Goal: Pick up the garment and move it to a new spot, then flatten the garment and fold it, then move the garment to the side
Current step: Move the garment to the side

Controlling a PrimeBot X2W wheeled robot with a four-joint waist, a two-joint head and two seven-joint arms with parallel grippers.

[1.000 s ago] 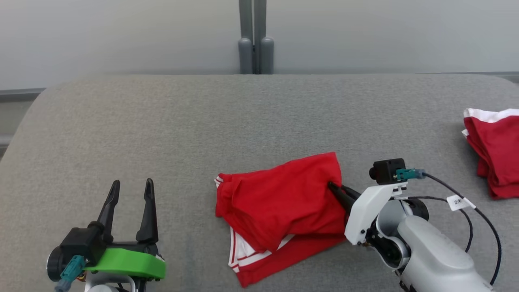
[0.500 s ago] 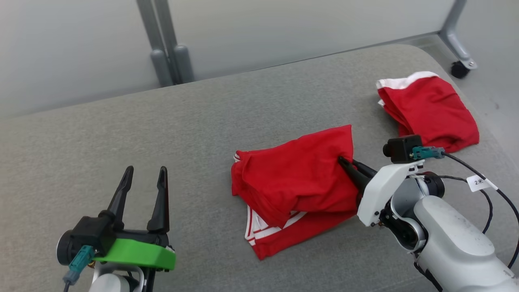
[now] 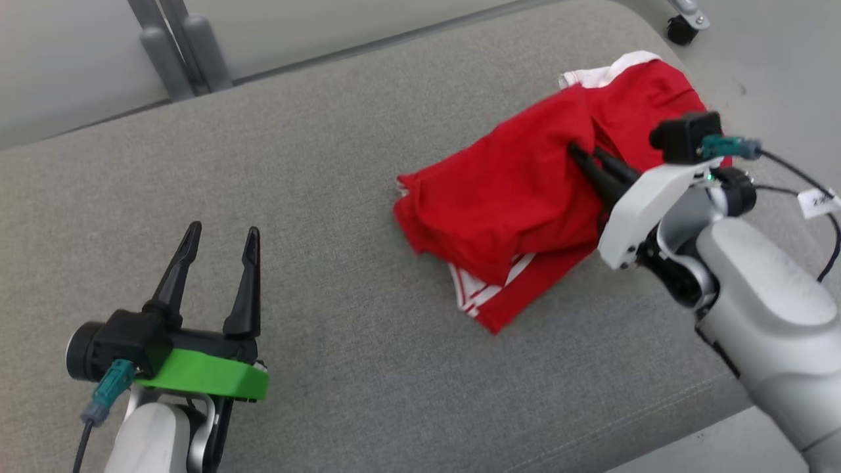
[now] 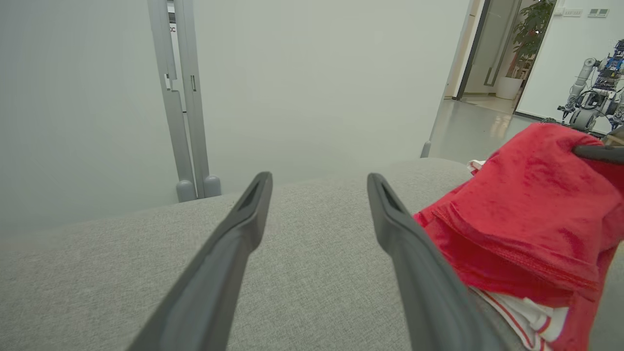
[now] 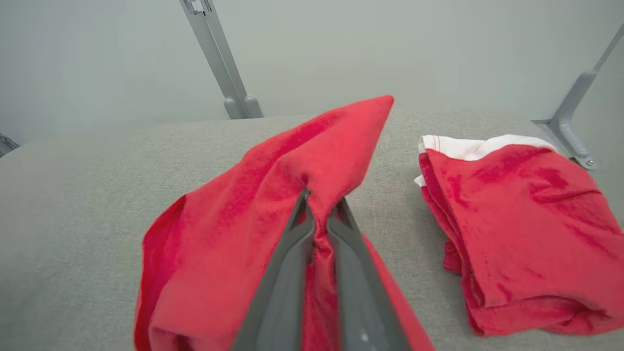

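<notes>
My right gripper (image 3: 577, 151) is clamped on one edge of the folded red garment (image 3: 506, 197), mid grey cushion (image 3: 295, 197), right by the other red pile (image 5: 512, 219). My left gripper (image 3: 220, 240) hangs open, empty. It's a one-point pinch, so dragging sideways could pull the fold apart or snag that pile.

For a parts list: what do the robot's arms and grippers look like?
Both have long tapering black fingers. The left gripper has a bright green mount and teal plug; the right gripper a white mount, black camera block, teal plug, white cable tag and pale grey forearm.
</notes>
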